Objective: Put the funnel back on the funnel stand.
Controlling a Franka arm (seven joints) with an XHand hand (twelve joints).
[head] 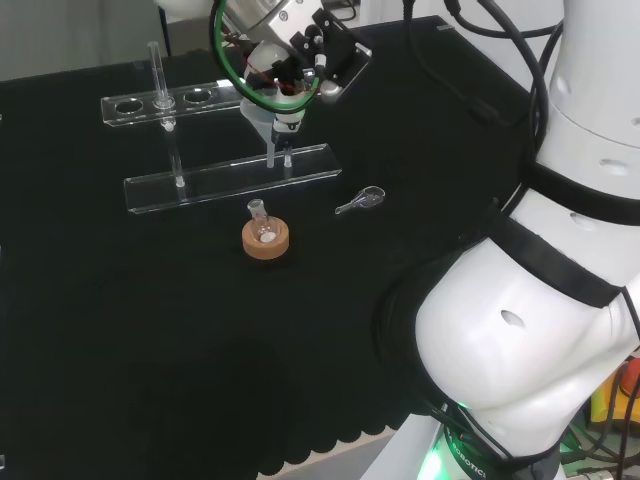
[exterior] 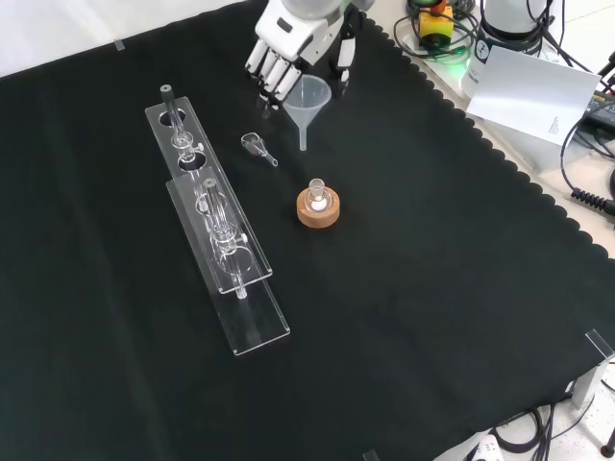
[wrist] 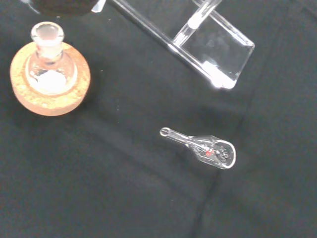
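The clear funnel [exterior: 307, 100] hangs upright in the air, stem down, with the hand [exterior: 288, 38] shut on its rim from above. In the head view the funnel's stem [head: 271, 150] shows in front of the right end of the funnel stand's base [head: 230, 178], below the hand [head: 290, 55]. The clear stand [exterior: 219, 230] has a long base and a raised plate with holes [head: 170, 100] on thin posts. In the front view the funnel is to the right of the stand and apart from it. The wrist view takes in a corner of the stand's base [wrist: 218, 54].
A small round flask on a cork ring [exterior: 318, 206] stands near the stand, also seen in the head view as the flask on cork [head: 265, 238] and close up as the flask [wrist: 49, 74]. A small glass scoop [exterior: 258, 146] lies on the cloth under the hand; scoop [head: 362, 202], scoop [wrist: 205, 148].
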